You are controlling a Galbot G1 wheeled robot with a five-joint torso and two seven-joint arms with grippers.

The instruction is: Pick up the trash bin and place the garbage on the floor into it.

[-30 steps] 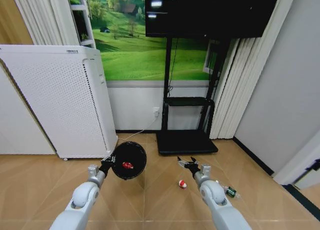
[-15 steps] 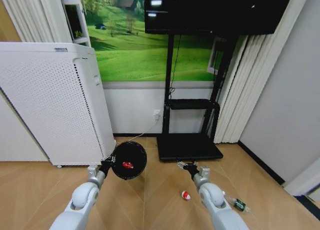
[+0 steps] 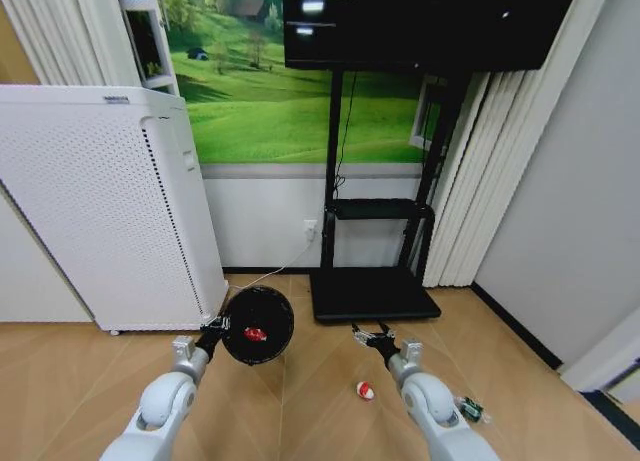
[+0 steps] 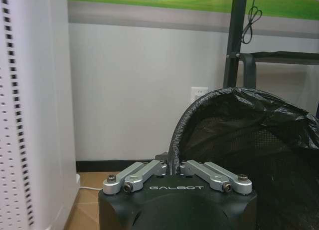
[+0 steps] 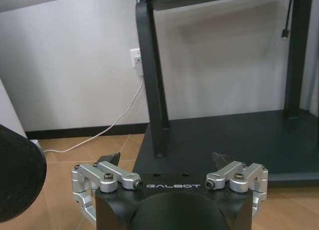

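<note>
In left tool (image 3: 214, 326): trash bin (image 3: 257, 324).

The parquet floor (image 3: 310, 421) bears a red-and-white wrapper (image 3: 365, 390) and a green-labelled bottle (image 3: 470, 410).

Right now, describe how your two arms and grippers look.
Both arms are smooth, rounded shells in pale grey-white, ending in silver metal wrist blocks. The left gripper and right gripper match: a black housing with white GALBOT lettering, bolted silver aluminium linkages and dark pointed fingertips. No loose cables show on either arm.
</note>
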